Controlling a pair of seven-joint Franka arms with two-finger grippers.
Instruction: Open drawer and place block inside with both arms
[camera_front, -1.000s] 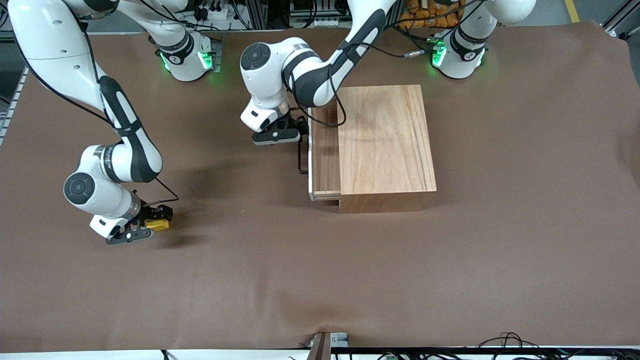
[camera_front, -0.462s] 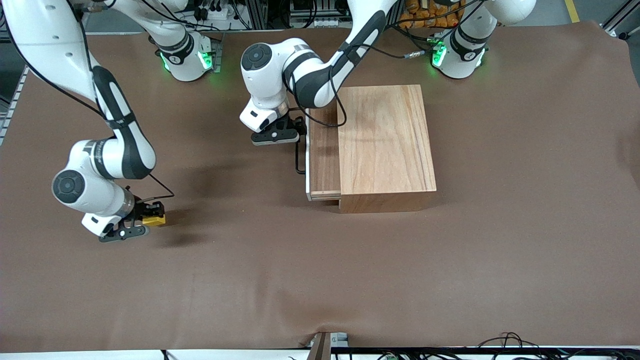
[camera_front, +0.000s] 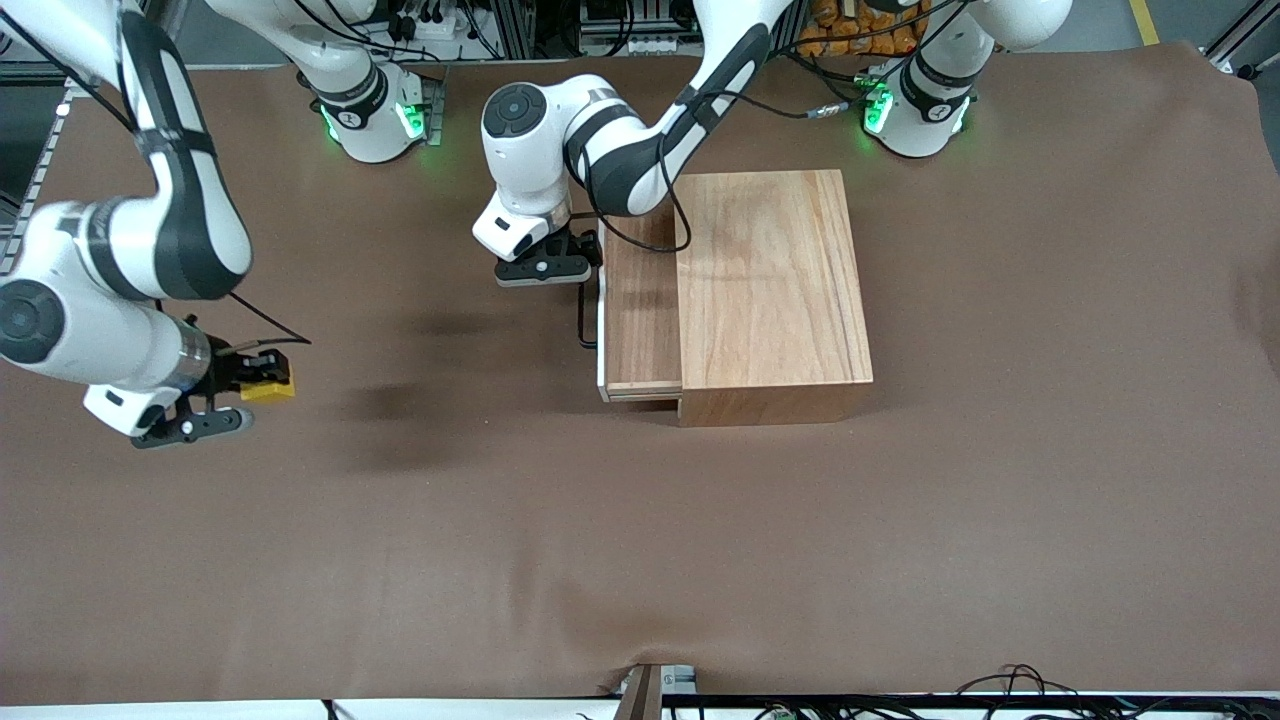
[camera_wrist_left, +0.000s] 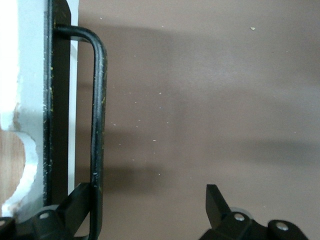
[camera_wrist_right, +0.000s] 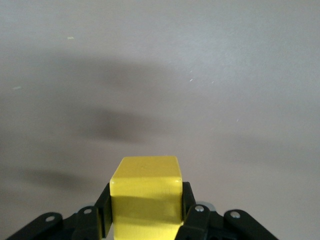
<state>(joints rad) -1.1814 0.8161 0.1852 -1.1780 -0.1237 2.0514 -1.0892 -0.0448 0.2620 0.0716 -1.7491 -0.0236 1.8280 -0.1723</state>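
Observation:
The wooden box has its drawer pulled partly out toward the right arm's end of the table. The drawer's white front panel carries a black wire handle. My left gripper is open at that handle. In the left wrist view the handle runs across one finger, which sits between the wire and the panel; the left gripper stands wide open. My right gripper is shut on the yellow block, held over bare table at the right arm's end. The right wrist view shows the block clamped in the right gripper.
A brown cloth covers the whole table. The arm bases stand along the table edge farthest from the front camera. Cables lie at the edge nearest the front camera.
The drawer has slid farther out with my left gripper at its handle. My right gripper has risen with the yellow block and moved toward the right arm's end of the table.

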